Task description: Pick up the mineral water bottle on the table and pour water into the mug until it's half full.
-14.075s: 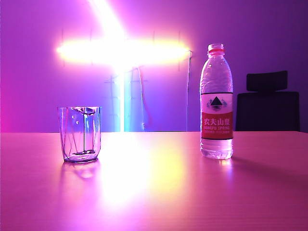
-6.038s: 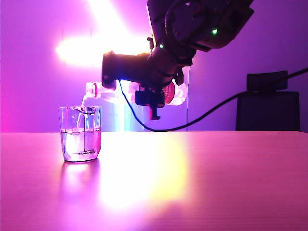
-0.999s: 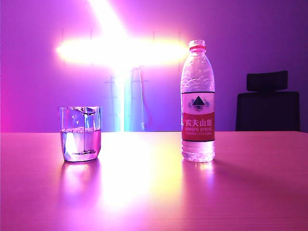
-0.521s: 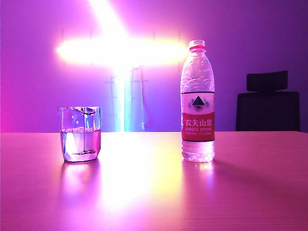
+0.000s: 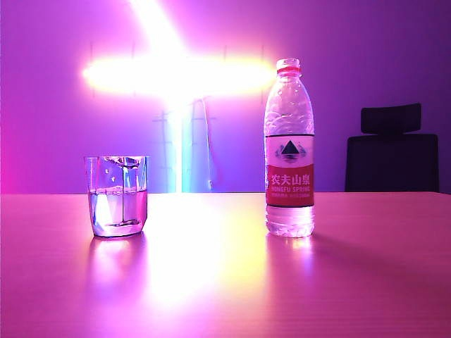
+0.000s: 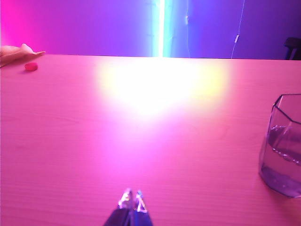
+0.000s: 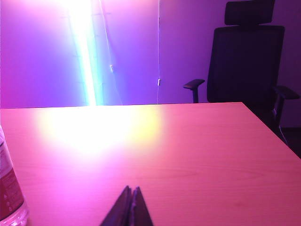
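Note:
The mineral water bottle [image 5: 289,151] stands upright and uncapped on the table [image 5: 225,282], right of centre, partly emptied; its label and base show at the edge of the right wrist view [image 7: 8,188]. The mug [image 5: 118,196], a clear faceted tumbler, stands to the left with water [image 5: 118,211] roughly to its middle; it also shows in the left wrist view [image 6: 283,146]. Neither arm appears in the exterior view. My left gripper [image 6: 131,194] is shut and holds nothing, low over bare table. My right gripper [image 7: 131,189] is shut and holds nothing, beside the bottle.
A black office chair [image 5: 392,151] stands behind the table's far right side, also in the right wrist view [image 7: 247,61]. A small red object [image 6: 31,67], perhaps the cap, lies by a person's fingers [image 6: 16,53] at the table's far edge. Bright light strips glare on the wall [image 5: 176,74].
Over the last second nothing has visibly moved. Earlier the bottle stood further right and full with the mug empty, then an arm poured from it into the mug.

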